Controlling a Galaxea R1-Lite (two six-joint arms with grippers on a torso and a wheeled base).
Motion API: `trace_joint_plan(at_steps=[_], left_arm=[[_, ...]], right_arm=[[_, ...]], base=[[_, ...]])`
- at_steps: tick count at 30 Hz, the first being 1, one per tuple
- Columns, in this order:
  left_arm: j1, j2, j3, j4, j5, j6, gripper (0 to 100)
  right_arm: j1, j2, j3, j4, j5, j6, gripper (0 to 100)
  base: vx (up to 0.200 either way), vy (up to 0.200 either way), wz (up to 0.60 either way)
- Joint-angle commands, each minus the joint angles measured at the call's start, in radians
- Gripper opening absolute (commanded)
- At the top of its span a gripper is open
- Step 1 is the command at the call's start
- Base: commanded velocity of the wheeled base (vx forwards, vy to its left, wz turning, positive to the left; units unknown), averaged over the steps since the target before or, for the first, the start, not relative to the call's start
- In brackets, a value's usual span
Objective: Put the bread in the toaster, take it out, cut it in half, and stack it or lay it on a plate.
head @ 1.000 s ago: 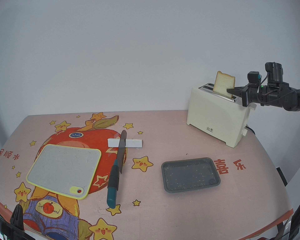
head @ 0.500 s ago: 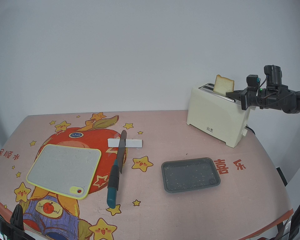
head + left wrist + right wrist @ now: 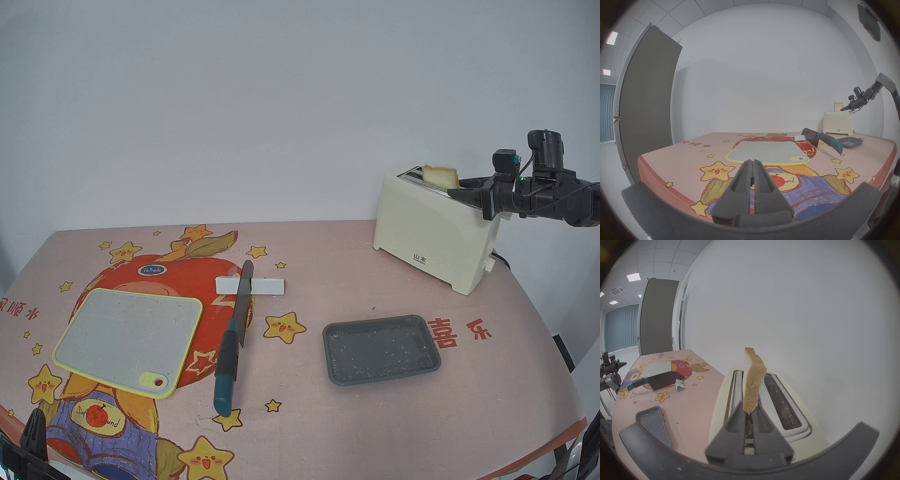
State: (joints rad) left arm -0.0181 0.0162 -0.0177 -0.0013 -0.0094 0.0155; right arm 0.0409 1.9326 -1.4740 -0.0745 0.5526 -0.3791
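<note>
While the right gripper (image 3: 749, 410) lets go of its edge, the pale, brown-crusted bread (image 3: 753, 377) stands upright in a slot of the toaster (image 3: 434, 237) at the far right corner of the table (image 3: 350, 419), its lower part hidden inside.

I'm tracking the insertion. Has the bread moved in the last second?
Yes. The bread has sunk into the toaster; much less of it stands above the toaster's top, with the right end effector opening around it.
</note>
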Motion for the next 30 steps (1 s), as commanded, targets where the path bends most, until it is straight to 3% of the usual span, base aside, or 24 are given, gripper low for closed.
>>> trace_joint_plan(at_steps=[1, 30], left_arm=[[0.0, -0.002, 0.018, 0.0, 0.0, 0.0, 0], [0.0, -0.002, 0.018, 0.0, 0.0, 0.0, 0]], right_arm=[[0.001, -0.006, 0.001, -0.002, 0.001, 0.0, 100], [-0.012, -0.07, 0.044, 0.002, 0.0, 0.013, 100]], base=[[0.0, 0.0, 0.0], [0.0, 0.0, 0.0]])
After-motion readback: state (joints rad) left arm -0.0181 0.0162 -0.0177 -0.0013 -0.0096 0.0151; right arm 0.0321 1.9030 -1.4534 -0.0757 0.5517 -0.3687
